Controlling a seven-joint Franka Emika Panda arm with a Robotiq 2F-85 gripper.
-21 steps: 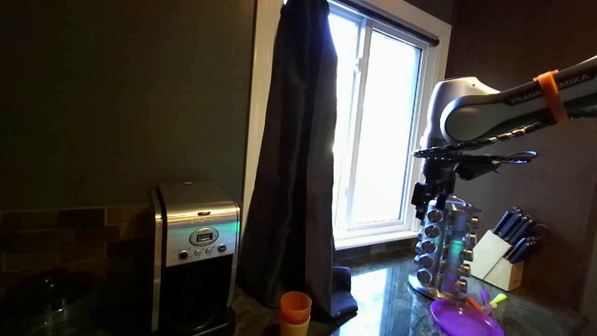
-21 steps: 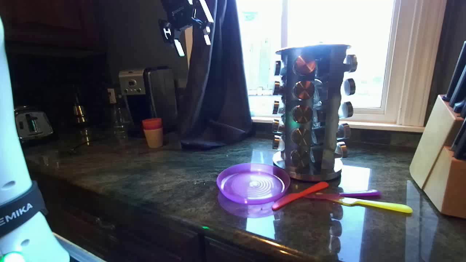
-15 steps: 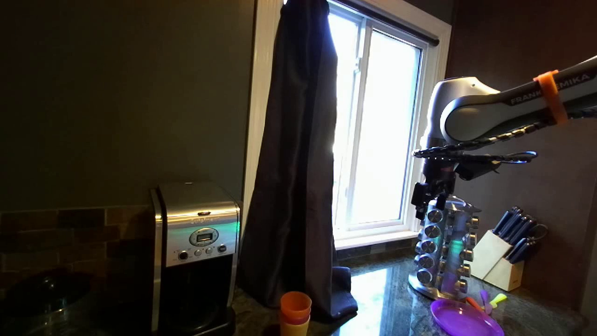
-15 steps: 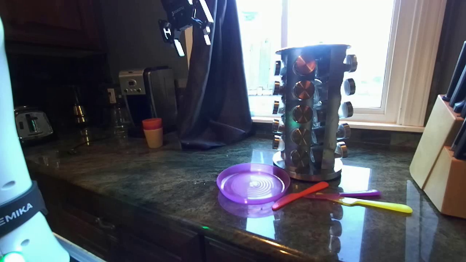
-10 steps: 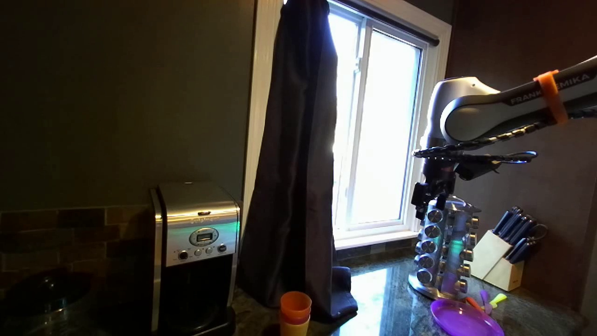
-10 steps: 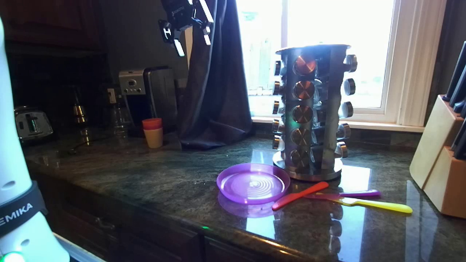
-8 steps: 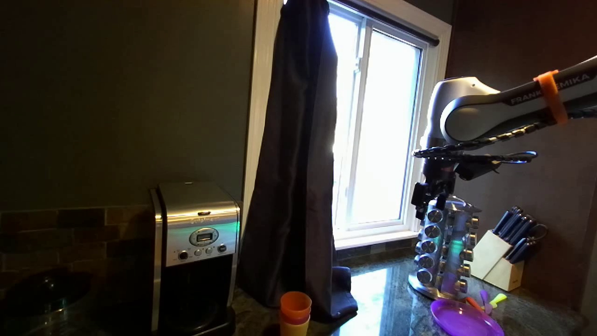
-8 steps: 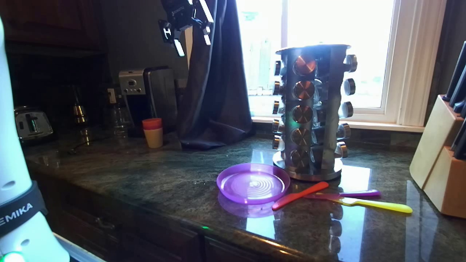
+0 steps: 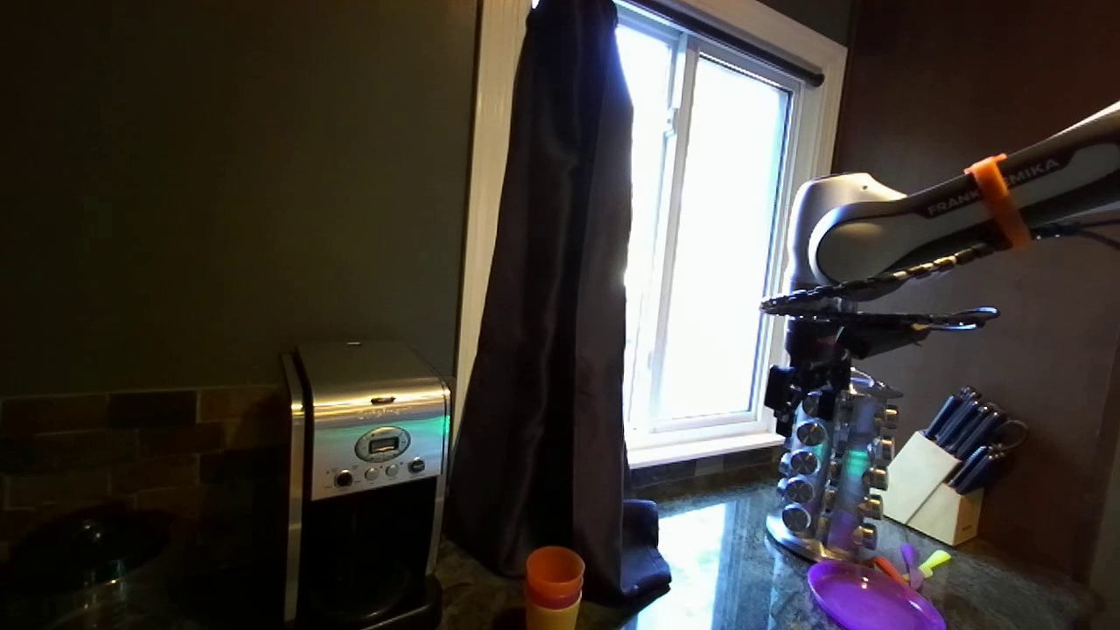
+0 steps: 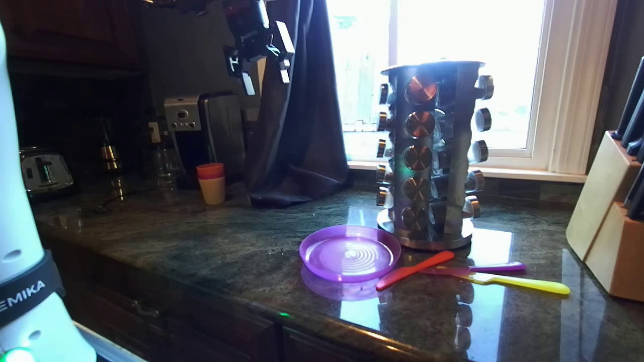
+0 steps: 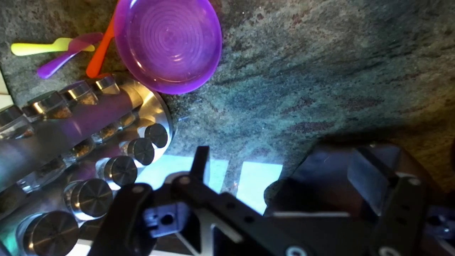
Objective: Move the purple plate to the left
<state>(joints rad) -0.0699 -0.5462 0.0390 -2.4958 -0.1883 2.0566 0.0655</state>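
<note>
The purple plate (image 10: 349, 254) is round and shallow and lies flat on the dark countertop (image 10: 211, 261), near the spice rack's base. It also shows at the lower right of an exterior view (image 9: 875, 595) and at the top of the wrist view (image 11: 172, 39), where its upper edge is cut off. My gripper (image 10: 267, 80) is open and empty, well above the counter and the plate, near the curtain. In the wrist view, my spread fingers (image 11: 284, 167) are at the bottom with nothing between them, away from the plate.
A tall spice rack (image 10: 435, 151) stands right behind the plate. An orange knife (image 10: 415, 271) lies against the plate, with purple (image 10: 498, 268) and yellow (image 10: 523, 284) knives beyond. Stacked cups (image 10: 211, 186), a coffee maker (image 9: 372, 455), a curtain (image 10: 302, 125) and a knife block (image 9: 932, 490) stand around.
My arm and gripper have come down, shifting slightly left in an exterior view. The gripper stays open. The plate and the other objects have not moved.
</note>
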